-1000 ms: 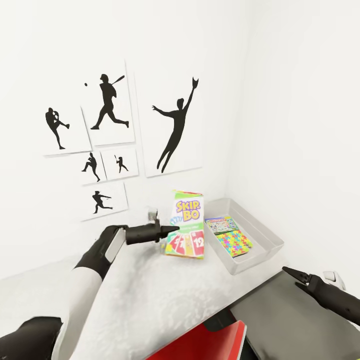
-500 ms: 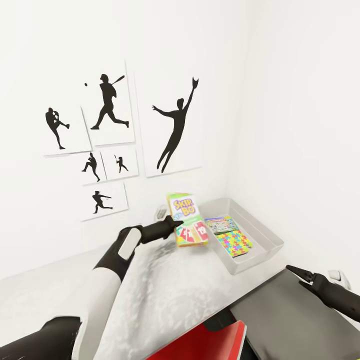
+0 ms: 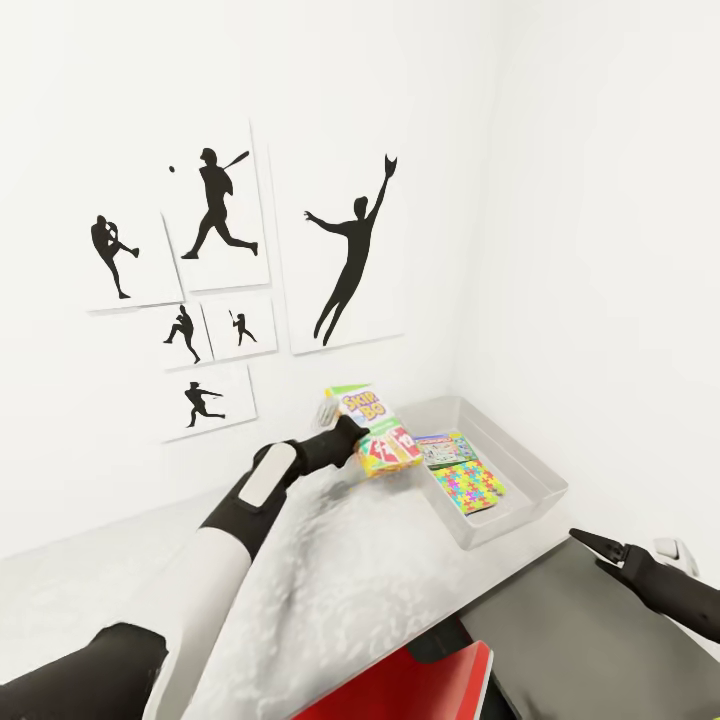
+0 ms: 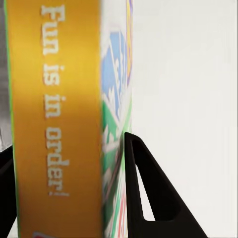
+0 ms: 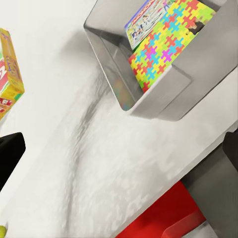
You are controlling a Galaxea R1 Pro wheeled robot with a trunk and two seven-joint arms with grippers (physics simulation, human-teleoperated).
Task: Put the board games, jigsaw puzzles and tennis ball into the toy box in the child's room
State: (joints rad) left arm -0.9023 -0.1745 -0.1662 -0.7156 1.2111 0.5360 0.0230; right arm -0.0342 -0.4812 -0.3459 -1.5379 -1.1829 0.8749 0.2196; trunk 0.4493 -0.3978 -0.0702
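Observation:
My left gripper (image 3: 352, 436) is shut on the white-green-red SKIP-BO board game (image 3: 376, 432), held tilted in the air just left of the toy box (image 3: 545, 492). In the left wrist view the box's orange side (image 4: 59, 119) sits between the black fingers (image 4: 144, 198). The grey toy box stands on the table (image 3: 340, 590) in the corner. It holds a printed game box (image 3: 440, 449) and a multicolour jigsaw puzzle (image 3: 468, 487), also seen as a jigsaw puzzle (image 5: 166, 42) from the right wrist. My right gripper (image 3: 590, 545) hangs open over the lower dark unit. The bed is out of view.
White walls meet behind the toy box, with black sports-silhouette pictures (image 3: 345, 250) on the left wall. A red-and-white chair (image 3: 420, 685) sits under the table's front edge. The dark grey unit (image 3: 580, 640) adjoins the table on the right.
My left arm has reached farther forward and right, carrying the SKIP-BO box closer to the toy box and tipping it flatter. The right gripper has barely moved.

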